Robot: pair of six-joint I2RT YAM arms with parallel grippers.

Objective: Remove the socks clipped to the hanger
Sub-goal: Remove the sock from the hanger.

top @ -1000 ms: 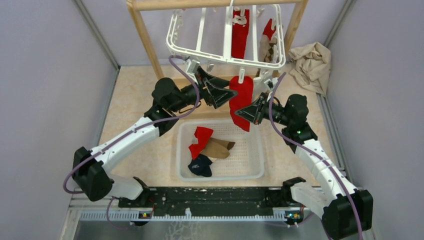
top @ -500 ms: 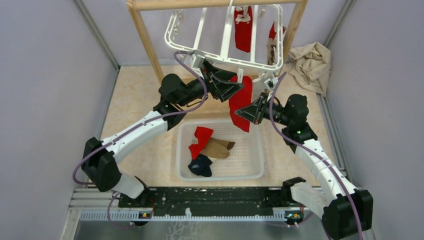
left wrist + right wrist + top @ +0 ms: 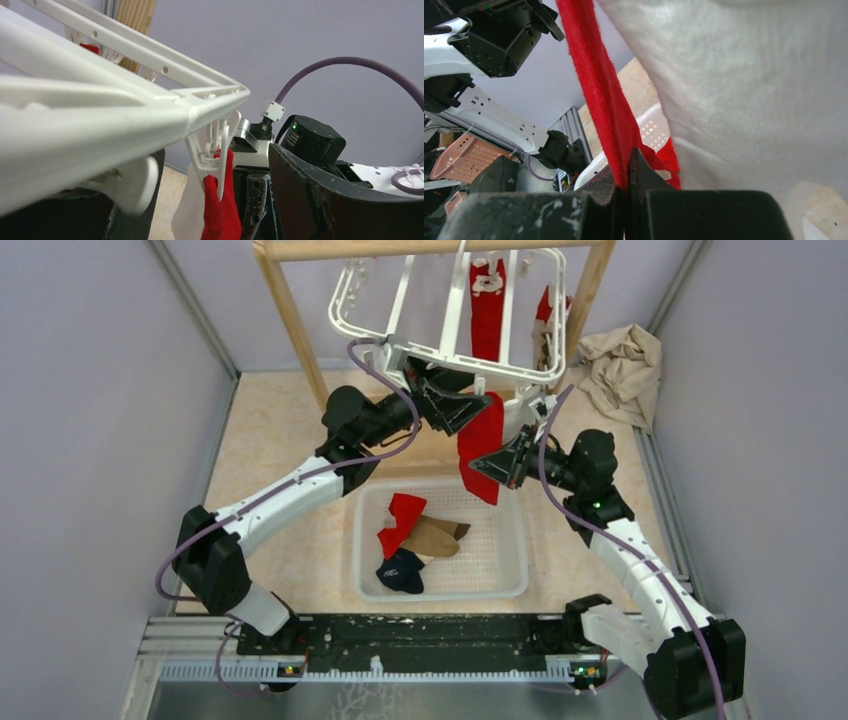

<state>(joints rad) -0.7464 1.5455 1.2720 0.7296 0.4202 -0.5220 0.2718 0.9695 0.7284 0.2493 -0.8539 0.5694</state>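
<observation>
Red, the clipped sock [image 3: 483, 445] hangs from a clip [image 3: 216, 150] on the near rail of the white plastic hanger [image 3: 453, 310], over the basket [image 3: 518, 540] at table centre. Right gripper [image 3: 495, 462]: jaws clamped together on the sock's red edge. Left gripper [image 3: 462, 402]: jaws wide apart, straddling the hanger's near rail by that clip; contact can't tell. Far red sock [image 3: 487, 300] hangs at hanger's far side. In basket: loose red sock [image 3: 403, 517], tan sock [image 3: 437, 537], navy sock [image 3: 402, 572].
</observation>
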